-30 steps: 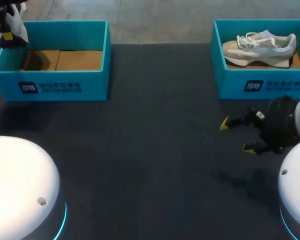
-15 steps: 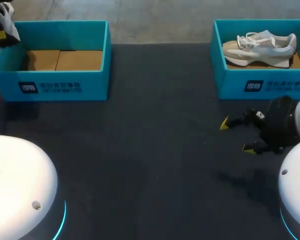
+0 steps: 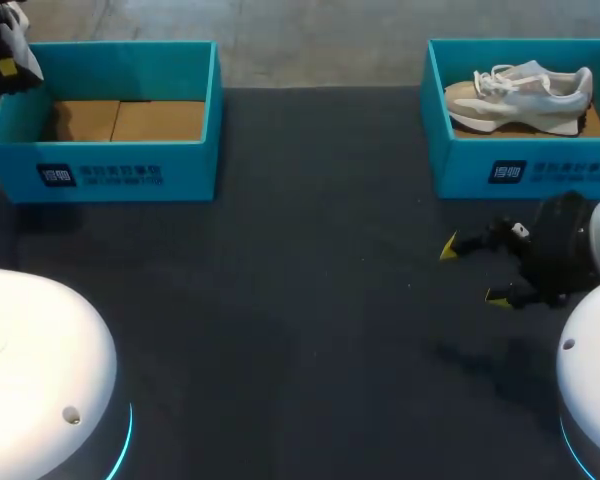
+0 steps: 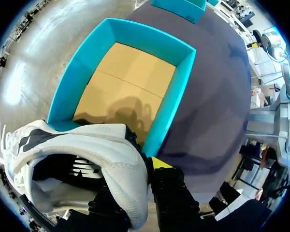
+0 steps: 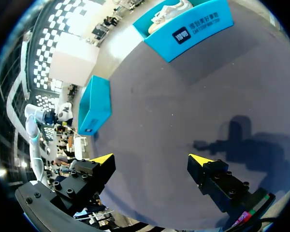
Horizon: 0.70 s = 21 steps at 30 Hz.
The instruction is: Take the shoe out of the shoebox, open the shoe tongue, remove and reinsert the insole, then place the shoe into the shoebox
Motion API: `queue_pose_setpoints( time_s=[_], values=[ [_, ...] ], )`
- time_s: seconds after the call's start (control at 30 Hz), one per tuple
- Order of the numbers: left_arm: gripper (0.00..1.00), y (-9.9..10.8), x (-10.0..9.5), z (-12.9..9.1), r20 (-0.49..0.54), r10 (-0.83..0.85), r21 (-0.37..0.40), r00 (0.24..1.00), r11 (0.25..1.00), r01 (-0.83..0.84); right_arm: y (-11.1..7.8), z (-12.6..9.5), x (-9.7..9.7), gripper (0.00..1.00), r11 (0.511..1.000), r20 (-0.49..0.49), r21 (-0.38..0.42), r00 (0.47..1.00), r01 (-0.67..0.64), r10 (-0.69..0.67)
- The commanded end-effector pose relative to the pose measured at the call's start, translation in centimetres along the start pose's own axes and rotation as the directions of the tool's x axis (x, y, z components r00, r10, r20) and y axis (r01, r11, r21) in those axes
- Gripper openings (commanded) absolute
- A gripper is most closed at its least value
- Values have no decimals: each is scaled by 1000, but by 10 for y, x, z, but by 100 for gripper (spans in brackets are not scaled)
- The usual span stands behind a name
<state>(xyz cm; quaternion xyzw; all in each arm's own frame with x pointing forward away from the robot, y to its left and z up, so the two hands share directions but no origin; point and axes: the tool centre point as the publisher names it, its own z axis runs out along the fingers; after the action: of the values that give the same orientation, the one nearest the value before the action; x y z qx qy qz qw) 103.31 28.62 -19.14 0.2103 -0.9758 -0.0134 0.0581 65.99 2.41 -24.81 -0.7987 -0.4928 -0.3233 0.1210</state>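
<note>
Within the past second the left gripper (image 4: 144, 170), clamped on the heel of a white mesh sneaker (image 4: 77, 150), had drawn away past the far corner of the left teal cardboard shoebox (image 3: 130, 172), whose brown floor showed. The right teal cardboard shoebox (image 3: 540, 170) held a white-and-beige sneaker (image 3: 525, 92). The right gripper (image 3: 473, 272) hung open over the dark worktop (image 3: 310, 300).

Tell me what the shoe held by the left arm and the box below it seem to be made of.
The shoe: the white upper looks like knit mesh, going by the fine dotted texture at the heel; it has dark overlays, material unclear. The shoebox: likely cardboard, with matte teal walls and a bare brown floor crossed by a flap seam.
</note>
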Motion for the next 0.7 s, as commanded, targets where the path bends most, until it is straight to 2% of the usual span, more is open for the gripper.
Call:
queue_pose_setpoints(
  time_s=[0.03,0.17,0.2,0.27,0.43,0.47,0.6,0.63,0.7],
  values=[
    [0,1,0,-2,1,1,-1,1000,1000,-1,-2,-1,1,100,1000,5,-3,1000,-1,1],
    [0,1,0,-4,2,41,6,999,999,-41,-2,-1,1,100,1000,5,-3,1000,-1,1],
    [0,2,1,-6,1,97,-27,995,995,-97,-2,-1,1,100,1000,5,-3,1000,-1,1],
    [0,5,1,-9,35,142,-26,989,990,-141,-2,-1,1,100,1000,5,-3,1000,-1,1],
    [0,9,-4,-11,1,308,-98,951,947,-307,-2,-1,1,100,1000,5,-3,1000,-1,1],
    [0,11,-5,-11,-24,410,-142,912,901,-410,-2,-1,1,100,1000,5,-3,1000,-1,1],
    [0,18,-5,-12,-56,534,-161,844,829,-535,-2,-1,1,100,1000,5,-3,1000,-1,1],
    [0,20,-5,-11,-75,587,-177,806,788,-590,-2,-1,1,100,1000,5,-3,1000,-1,1],
    [0,25,-8,-11,-65,616,-161,785,770,-618,-2,-1,1,100,1000,5,-3,1000,-1,1]
  ],
)
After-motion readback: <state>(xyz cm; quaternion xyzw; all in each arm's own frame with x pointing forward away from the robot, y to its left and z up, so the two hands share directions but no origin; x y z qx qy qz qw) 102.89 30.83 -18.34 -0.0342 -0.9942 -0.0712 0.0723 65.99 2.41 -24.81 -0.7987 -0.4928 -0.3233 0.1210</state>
